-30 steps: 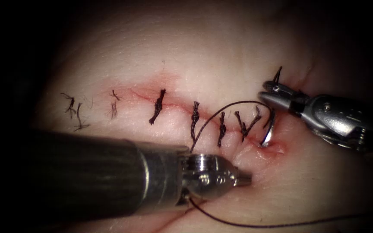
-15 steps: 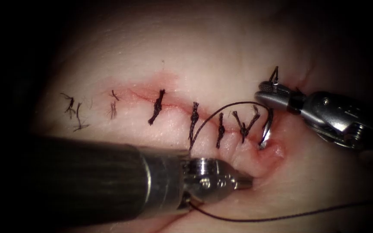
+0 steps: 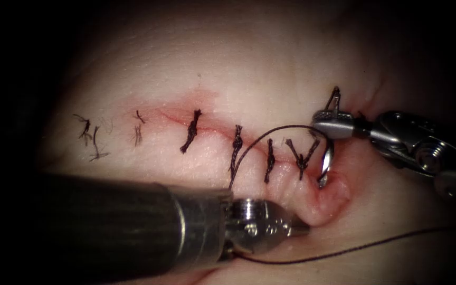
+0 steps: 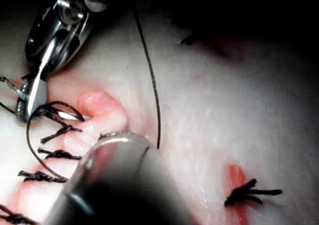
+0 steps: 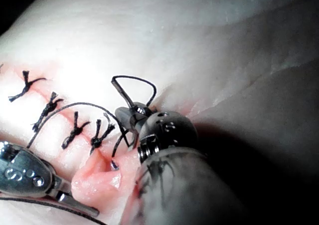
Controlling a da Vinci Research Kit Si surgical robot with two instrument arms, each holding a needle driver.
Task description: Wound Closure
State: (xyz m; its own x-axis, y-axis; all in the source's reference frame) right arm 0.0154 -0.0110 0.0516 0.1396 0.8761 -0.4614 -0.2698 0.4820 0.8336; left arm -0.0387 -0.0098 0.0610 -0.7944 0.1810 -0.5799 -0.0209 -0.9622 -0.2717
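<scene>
I have the right end effector [image 3: 327,125] clamped shut on the needle [image 3: 326,163] near its thread end, at the three o'clock end of the cut [image 3: 207,126]. The needle curves down from those jaws, and its lower part sits in the tissue [image 3: 249,63] at the raised pink fold there; since a second ago that fold has bulged further toward five o'clock. My left end effector [image 3: 299,228] lies at six o'clock, tip closed and pressed against the tissue just below the fold; I cannot see that it grips anything. The thread [image 3: 270,132] arcs from the needle's held end over to about seven o'clock and passes behind the left tool, then trails out along the tissue toward four o'clock.

By my reading, the closure is well along: four knotted stitches [image 3: 191,130] cross the cut, with cut thread ends [image 3: 89,136] at nine o'clock. The stitch at the three o'clock end remains unfinished, with its knot not yet tied.
</scene>
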